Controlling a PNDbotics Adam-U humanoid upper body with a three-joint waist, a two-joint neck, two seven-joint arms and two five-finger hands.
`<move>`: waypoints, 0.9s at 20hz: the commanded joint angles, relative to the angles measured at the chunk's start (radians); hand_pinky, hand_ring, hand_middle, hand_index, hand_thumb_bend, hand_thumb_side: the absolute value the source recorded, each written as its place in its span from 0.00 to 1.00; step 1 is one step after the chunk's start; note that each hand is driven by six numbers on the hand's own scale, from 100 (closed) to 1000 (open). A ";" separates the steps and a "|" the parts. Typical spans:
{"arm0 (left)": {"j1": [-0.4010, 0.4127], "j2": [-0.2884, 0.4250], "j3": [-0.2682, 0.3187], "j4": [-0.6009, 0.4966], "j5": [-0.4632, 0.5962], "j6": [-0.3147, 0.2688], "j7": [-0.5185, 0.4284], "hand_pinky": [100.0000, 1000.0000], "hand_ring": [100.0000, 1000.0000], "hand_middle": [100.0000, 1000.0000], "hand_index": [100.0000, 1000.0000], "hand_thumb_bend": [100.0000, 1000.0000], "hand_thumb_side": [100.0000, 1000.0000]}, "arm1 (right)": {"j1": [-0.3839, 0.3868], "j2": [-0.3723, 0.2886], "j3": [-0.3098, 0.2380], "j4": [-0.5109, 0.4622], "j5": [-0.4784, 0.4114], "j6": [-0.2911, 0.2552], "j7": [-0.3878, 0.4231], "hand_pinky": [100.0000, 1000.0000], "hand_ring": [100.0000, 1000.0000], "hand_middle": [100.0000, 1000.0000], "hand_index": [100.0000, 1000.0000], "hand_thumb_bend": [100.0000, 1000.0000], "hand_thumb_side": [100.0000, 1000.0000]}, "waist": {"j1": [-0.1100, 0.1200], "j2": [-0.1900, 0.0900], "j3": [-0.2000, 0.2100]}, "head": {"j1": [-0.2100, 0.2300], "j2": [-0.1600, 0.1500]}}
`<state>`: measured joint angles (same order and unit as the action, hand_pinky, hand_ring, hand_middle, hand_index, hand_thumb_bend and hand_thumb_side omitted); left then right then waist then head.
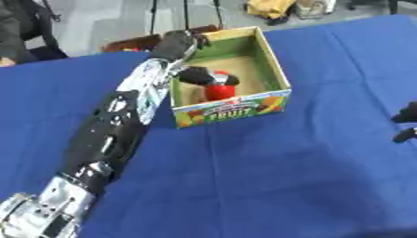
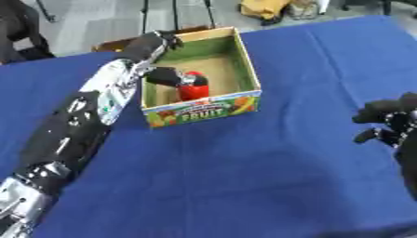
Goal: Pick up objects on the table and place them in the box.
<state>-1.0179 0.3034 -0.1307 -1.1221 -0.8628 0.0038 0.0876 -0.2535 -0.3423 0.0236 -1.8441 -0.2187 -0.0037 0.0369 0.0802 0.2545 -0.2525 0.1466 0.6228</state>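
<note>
A cardboard box (image 1: 233, 110) with green inner walls and a "FRUIT" label on its front stands on the blue table (image 1: 269, 176), at the upper middle. Inside it, near the middle of the front wall, a red round object (image 1: 218, 91) lies. My left arm stretches from the lower left up to the box. Its left hand (image 1: 197, 74) reaches over the left wall, thumb over the red object, the other fingers by the back wall. My right hand (image 2: 393, 122) hovers at the right edge, away from the box, with relaxed fingers and nothing in it.
Blue cloth covers the whole table. Behind the box, past the far table edge, sits a brown piece of furniture (image 1: 130, 43). A person in dark clothes (image 1: 20, 28) is at the far left. Something yellow (image 1: 271, 7) lies on the floor beyond.
</note>
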 commanded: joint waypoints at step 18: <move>0.751 -0.033 0.117 -0.609 0.890 -0.127 0.277 0.69 0.46 0.48 0.72 0.59 0.94 | 0.002 -0.005 -0.028 -0.025 0.008 -0.004 -0.025 0.42 0.61 0.55 0.63 0.00 0.92 | -0.028 -0.013 0.124 | -0.033 0.046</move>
<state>-0.2631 0.2832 -0.0285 -1.7247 0.0174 -0.1106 0.3499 -0.2424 -0.3371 0.0059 -1.8440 -0.2174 -0.0081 0.0161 0.0560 0.2537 -0.1285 0.1087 0.6597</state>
